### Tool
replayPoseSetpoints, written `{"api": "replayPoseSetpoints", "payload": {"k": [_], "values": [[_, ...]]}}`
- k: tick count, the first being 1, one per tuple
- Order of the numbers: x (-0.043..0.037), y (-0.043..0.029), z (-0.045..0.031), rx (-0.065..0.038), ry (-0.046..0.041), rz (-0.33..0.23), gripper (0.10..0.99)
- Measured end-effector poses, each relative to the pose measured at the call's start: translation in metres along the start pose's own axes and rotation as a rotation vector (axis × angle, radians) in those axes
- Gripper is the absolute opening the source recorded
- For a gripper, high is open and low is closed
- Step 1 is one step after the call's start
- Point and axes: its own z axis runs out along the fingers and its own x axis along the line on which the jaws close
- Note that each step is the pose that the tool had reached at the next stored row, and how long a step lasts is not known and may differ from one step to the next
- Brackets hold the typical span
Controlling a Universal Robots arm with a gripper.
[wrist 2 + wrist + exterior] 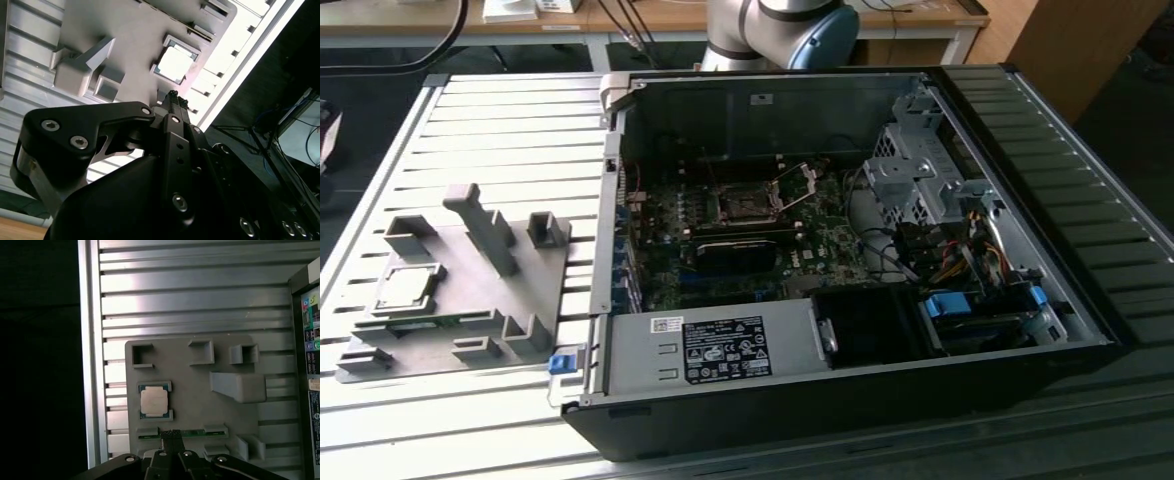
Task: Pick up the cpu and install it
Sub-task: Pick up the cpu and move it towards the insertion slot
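Toward the exterior view's lower left, small square silver-grey cpu flat in a recess of the grey plastic fixture plate (untouched); in the first wrist view, black hand apart from it, pinched narrow, empty.

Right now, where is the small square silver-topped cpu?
The cpu sits in a pocket of the grey plastic fixture plate, at the exterior view's left, outside the open black computer case.

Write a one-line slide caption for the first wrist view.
The cpu rests in its pocket on the grey fixture plate, the gripper near it but not touching.
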Motion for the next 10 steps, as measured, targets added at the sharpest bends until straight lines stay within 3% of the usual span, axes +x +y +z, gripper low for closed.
{"api": "replayPoseSetpoints", "payload": {"k": [10], "values": [[-0.0001, -0.0017, 0.0098, 0.0, 0.0044, 0.0, 0.106]]}}
